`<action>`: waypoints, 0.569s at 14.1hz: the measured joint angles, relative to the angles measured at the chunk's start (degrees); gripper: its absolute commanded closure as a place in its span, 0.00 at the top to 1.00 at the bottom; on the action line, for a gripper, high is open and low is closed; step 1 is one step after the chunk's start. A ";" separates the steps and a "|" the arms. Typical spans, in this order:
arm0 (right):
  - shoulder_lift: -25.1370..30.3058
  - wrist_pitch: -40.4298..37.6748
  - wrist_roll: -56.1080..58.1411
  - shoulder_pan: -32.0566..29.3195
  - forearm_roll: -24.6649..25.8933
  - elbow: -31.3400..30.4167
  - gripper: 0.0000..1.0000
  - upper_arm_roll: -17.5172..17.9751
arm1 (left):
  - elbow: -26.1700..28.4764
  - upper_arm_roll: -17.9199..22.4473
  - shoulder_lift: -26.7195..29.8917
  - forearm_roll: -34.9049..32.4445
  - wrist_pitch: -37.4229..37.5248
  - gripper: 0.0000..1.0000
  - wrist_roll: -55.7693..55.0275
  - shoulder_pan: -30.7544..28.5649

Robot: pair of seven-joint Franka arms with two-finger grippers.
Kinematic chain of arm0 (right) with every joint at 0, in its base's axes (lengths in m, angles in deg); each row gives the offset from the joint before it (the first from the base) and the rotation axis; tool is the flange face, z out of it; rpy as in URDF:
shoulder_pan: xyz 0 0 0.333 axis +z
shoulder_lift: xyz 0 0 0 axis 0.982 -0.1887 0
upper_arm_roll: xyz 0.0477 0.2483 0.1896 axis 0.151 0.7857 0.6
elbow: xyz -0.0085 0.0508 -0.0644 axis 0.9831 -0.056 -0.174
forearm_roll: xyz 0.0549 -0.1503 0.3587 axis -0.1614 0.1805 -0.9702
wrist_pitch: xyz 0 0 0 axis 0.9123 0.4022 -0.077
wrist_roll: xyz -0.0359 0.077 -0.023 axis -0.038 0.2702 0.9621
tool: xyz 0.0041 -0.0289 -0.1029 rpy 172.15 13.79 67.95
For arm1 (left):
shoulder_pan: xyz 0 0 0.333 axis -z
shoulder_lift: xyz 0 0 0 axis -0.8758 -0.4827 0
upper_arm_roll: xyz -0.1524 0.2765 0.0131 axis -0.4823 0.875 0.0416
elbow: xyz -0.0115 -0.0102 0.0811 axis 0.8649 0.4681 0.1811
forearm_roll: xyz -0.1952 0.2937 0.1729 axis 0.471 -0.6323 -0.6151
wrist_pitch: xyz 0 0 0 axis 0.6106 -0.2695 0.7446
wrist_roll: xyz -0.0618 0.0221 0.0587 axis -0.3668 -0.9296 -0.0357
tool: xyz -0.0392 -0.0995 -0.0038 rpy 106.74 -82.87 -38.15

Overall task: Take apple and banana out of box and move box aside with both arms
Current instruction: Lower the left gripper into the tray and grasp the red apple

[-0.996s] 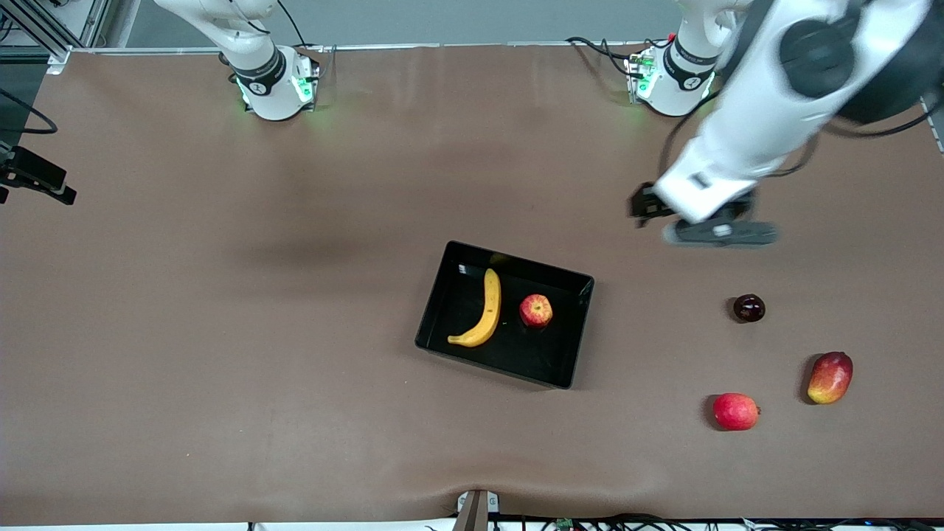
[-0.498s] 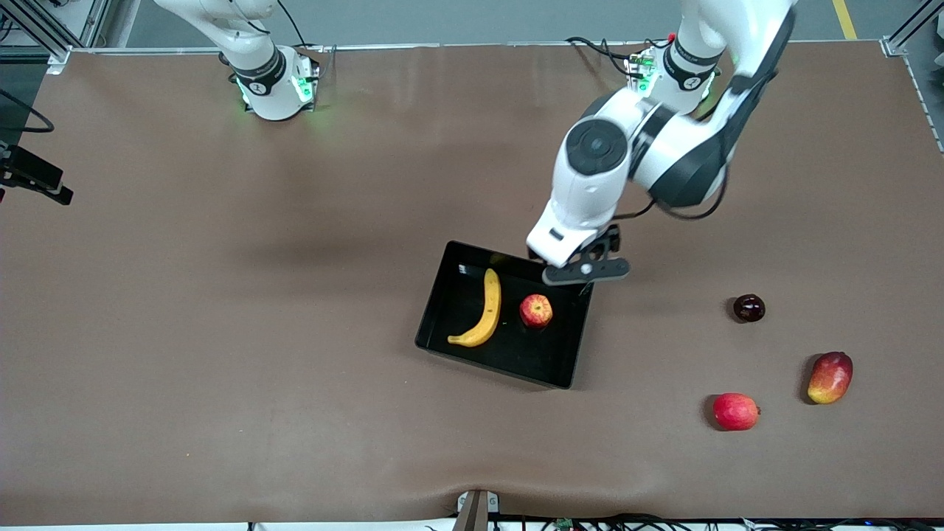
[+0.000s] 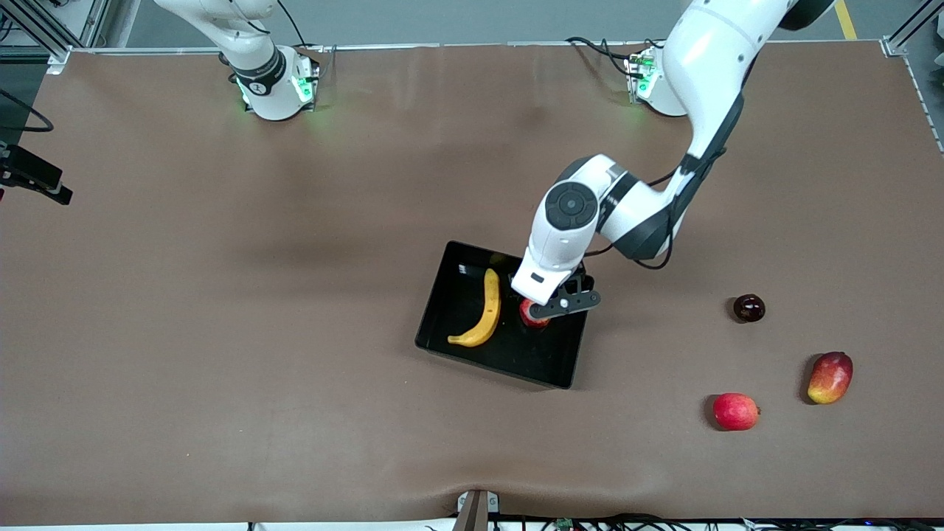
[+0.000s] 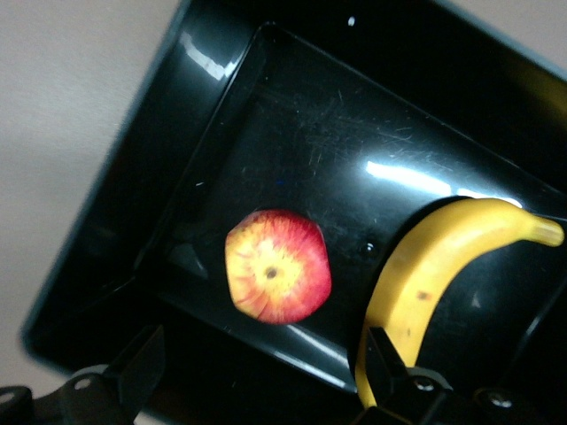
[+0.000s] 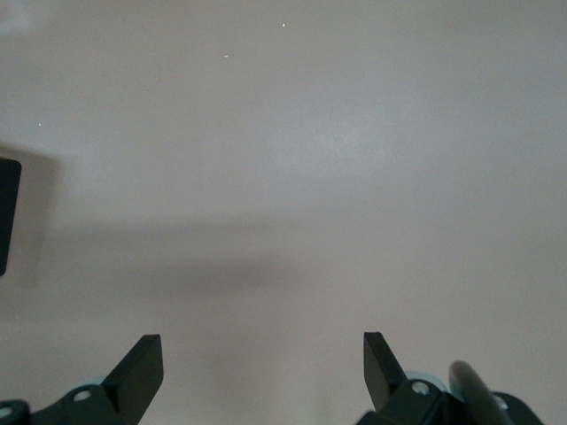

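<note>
The left gripper (image 3: pixel 547 306) hangs directly over the apple (image 3: pixel 532 316), which sits on the floor of the box (image 3: pixel 516 365) toward the left arm's end, with the banana (image 3: pixel 483 313) lying just beside it toward the right arm's end. In the left wrist view the two fingertips (image 4: pixel 142 359) stand wide apart with nothing between them, and the apple (image 4: pixel 277 277) shows in the gap with its stem dimple facing up (the banana (image 4: pixel 434 266) curves close by one fingertip). The step in hand looks like the first one, reaching for the apple; neither fruit is out of the box yet and the box has not been shifted. The next move probably calls for a straight descent so the fingers straddle the apple without nudging the banana or catching the low wall, then a close and a lift clear of the rim. The right gripper (image 5: pixel 257 372) waits spread open and empty over bare table (image 5: pixel 292 142) near its own base. Three other fruits lie on the table toward the left arm's end: a dark round fruit (image 3: pixel 748 307), a plain red fruit (image 3: pixel 735 411) and a mango (image 3: pixel 830 377), all well apart from the box
</note>
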 measured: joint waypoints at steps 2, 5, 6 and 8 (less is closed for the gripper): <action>0.00 -0.01 0.00 0.00 0.00 0.00 1.00 0.00 | -0.08 0.25 -2.30 -1.07 -2.53 1.00 -1.87 -0.04; -0.31 -0.13 0.01 0.02 0.00 -0.02 1.00 0.07 | -0.19 0.50 -4.53 -1.55 -4.72 1.00 -3.18 -0.26; -0.51 -0.14 0.01 0.02 0.00 -0.02 1.00 0.11 | -0.20 0.53 -5.13 -1.55 -5.50 1.00 -4.19 -0.27; -0.70 -0.14 0.01 0.03 0.00 -0.02 1.00 0.14 | -0.23 0.61 -6.26 -1.77 -7.75 0.56 -5.97 -0.26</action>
